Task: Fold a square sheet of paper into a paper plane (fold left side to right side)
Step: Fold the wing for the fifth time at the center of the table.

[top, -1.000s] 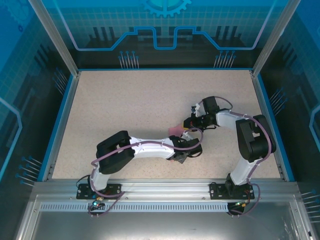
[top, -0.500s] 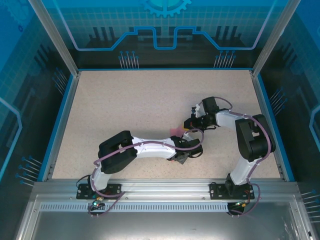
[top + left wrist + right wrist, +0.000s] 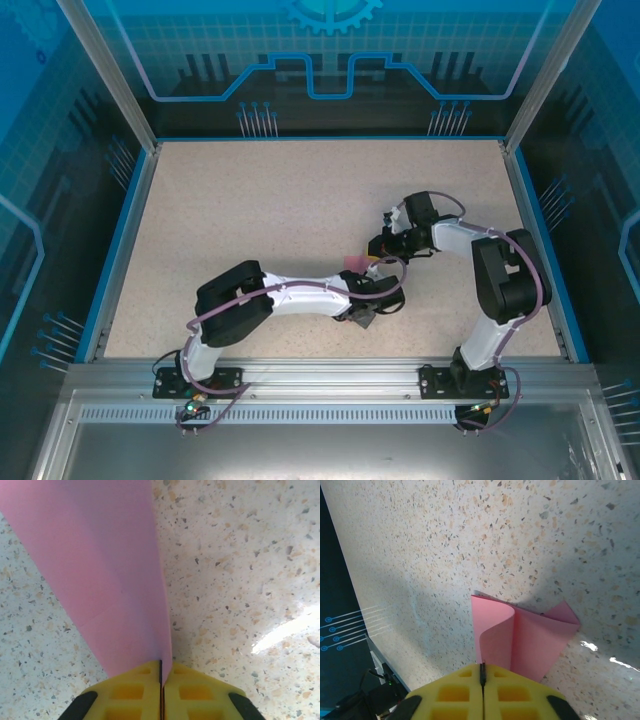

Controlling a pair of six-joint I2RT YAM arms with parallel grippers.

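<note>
The left hand (image 3: 161,679) pinches the pink paper (image 3: 100,570) tight. The right hand (image 3: 482,672) pinches it too. The paper curls just ahead, over the surface (image 3: 445,530).

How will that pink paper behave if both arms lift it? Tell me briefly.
Probably floppy: the pink paper curls in a loose bend up to the right gripper. Likely very light and easy to crease: it looks like a thin sheet, pinched at its edge by the left gripper.
</note>
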